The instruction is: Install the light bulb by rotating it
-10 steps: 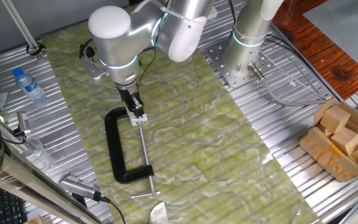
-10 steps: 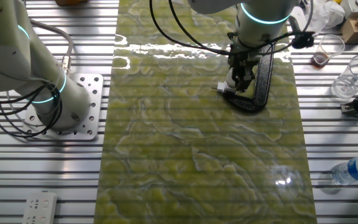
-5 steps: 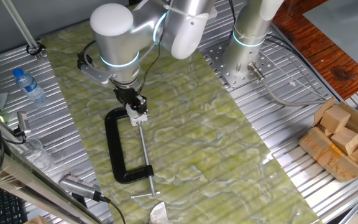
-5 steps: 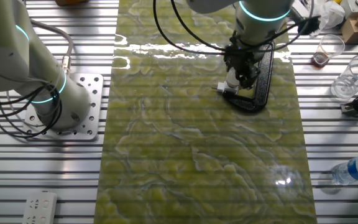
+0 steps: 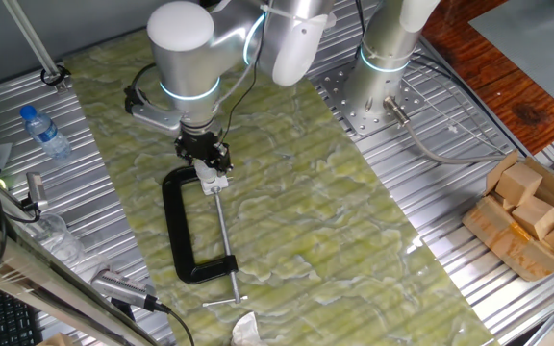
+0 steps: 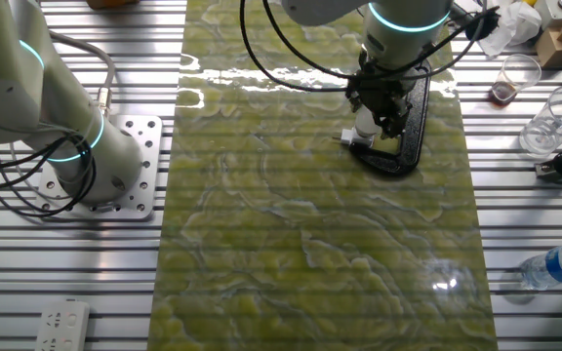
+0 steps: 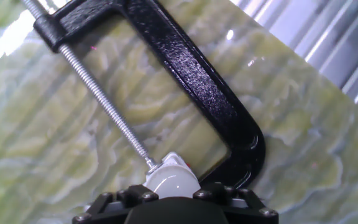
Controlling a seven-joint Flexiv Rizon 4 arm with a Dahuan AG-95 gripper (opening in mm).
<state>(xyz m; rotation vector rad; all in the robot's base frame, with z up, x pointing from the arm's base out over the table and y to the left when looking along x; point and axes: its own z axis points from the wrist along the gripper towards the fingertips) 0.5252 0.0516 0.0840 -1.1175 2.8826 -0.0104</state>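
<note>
Hand view: light bulb [image 7: 171,180] sits right below gripper [image 7: 174,198], rounded top facing up into camera. Fingers look closed narrow on bulb, so guessing it's mid-twist. White socket fitting [image 5: 214,180] pinched in black C-clamp [image 5: 183,229] just under gripper, probably so it can't spin with bulb. Bulb long axis seems upright, in line with gripper; base hidden, can't confirm seating.
</note>
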